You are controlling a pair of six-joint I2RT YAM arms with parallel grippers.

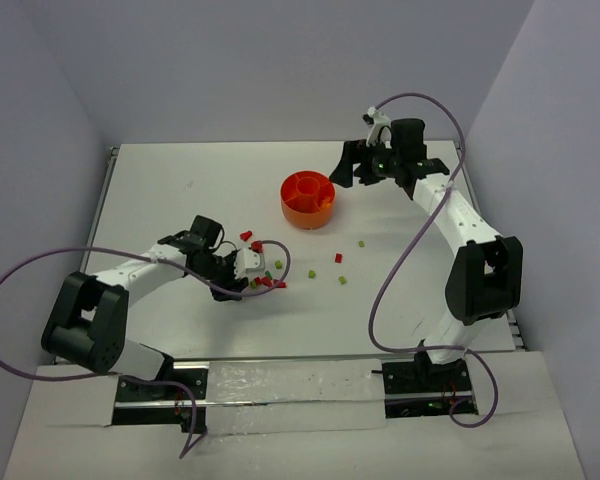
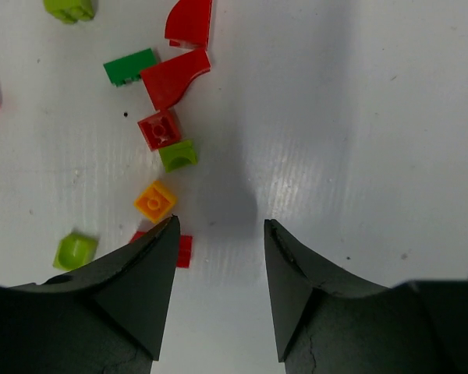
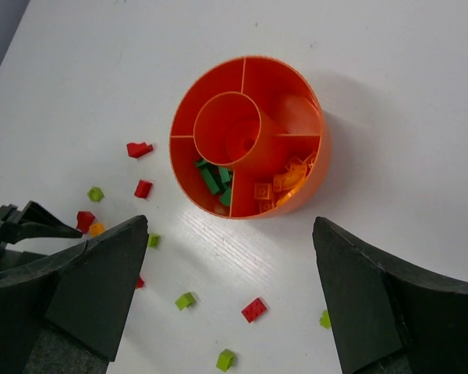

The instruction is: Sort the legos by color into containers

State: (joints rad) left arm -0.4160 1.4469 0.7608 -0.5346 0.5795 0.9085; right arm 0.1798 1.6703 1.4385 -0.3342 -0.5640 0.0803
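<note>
The orange bowl (image 1: 307, 200) stands mid-table, and its dividers (image 3: 246, 136) part dark green legos (image 3: 215, 179) from orange legos (image 3: 285, 181). Loose legos lie in front of it: a red flat brick (image 3: 254, 309), lime bits (image 3: 186, 300) and a red cluster (image 1: 270, 282). My left gripper (image 2: 221, 226) hangs open just over bare table, with an orange brick (image 2: 155, 201) and a red plate (image 2: 184, 251) beside its left finger. A red square brick (image 2: 160, 129) and a lime bit (image 2: 178, 155) lie just beyond. My right gripper (image 3: 230, 226) is wide open and empty, high above the table near the bowl.
More pieces lie ahead of the left gripper: a dark green brick (image 2: 130, 67), red curved pieces (image 2: 175, 76) and lime bits (image 2: 75, 251). A purple cable (image 1: 400, 270) loops down from the right arm. Grey walls enclose the table on three sides.
</note>
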